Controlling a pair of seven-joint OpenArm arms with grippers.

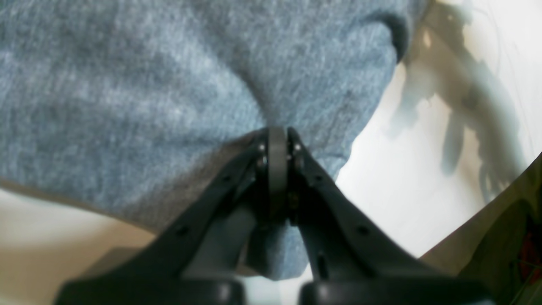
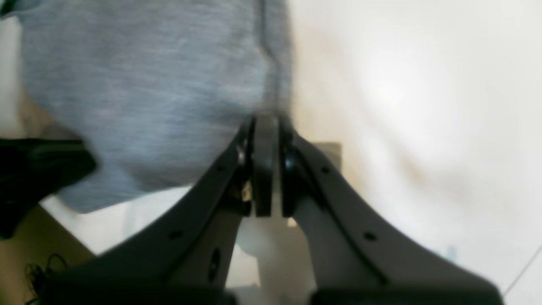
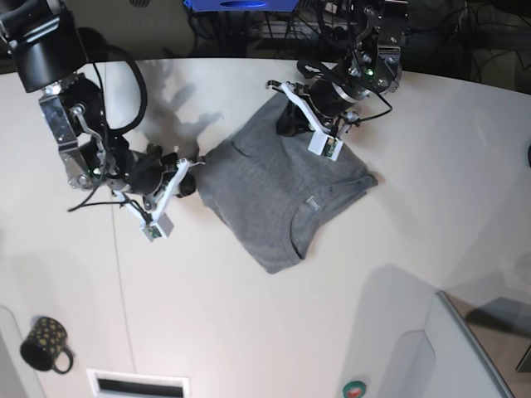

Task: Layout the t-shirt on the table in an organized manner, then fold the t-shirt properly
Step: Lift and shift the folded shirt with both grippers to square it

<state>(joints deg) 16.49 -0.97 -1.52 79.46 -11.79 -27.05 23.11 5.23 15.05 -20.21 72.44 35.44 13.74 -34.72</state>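
Grey t-shirt [image 3: 278, 186] spread partly flat near the middle of the white surface [image 3: 249, 315], body rumpled, collar with its small pale tag turned toward the near edge, one corner trailing off toward the lower middle. Left tool [image 1: 277, 140] pressed together on a fold of the cloth, grey fabric bunching right at the fingertips in the left wrist view and a loose flap hanging below between the black fingers [image 1: 338, 212]. Over on the other side, right tool [image 2: 266, 127] likewise pinched tight on the shirt's edge, a seam line running straight up from the tips, cloth filling the upper left of that view and bare white surface to the right. From the base camera, both arms seen at opposite ends of the garment: left tool [image 3: 292, 108] at the far corner by the top of the shirt, right tool [image 3: 195, 170] at the corner nearest that arm, fabric drawn between them. Dark spotted mug [image 3: 43, 342] standing well apart at the near corner of the surface, handle to the side. Raised white panel [image 3: 465, 348] with a grey edge at the opposite near corner.
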